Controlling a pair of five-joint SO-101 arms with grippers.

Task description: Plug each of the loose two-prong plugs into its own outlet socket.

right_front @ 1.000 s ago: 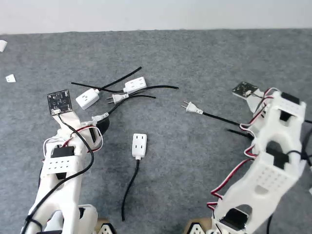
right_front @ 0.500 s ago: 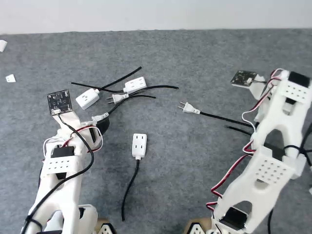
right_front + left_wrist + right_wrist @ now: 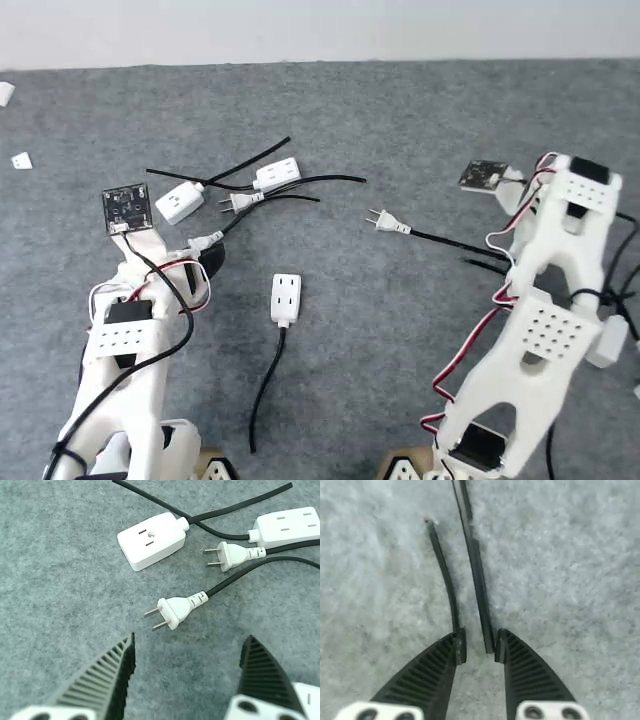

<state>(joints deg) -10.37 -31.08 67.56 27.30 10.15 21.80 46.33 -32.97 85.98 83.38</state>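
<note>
My left gripper is open wide just short of a white two-prong plug on a black cable. Beyond that plug lie a second plug, a white single outlet and a white double outlet. In the high view another double outlet lies mid-table, and a third plug lies right of centre. Its black cable runs under the right arm. My right gripper stands narrowly open low over the carpet, with a black cable between its fingers and a second cable end beside one fingertip.
Loose black cable pieces cross near the far outlets. Small white bits lie at the far left edge. The grey carpet ends at a white wall at the back. Open carpet lies between the two arms.
The right arm has swung and its wrist has moved left. The right-hand plug slid slightly left. The left arm has hardly moved.
</note>
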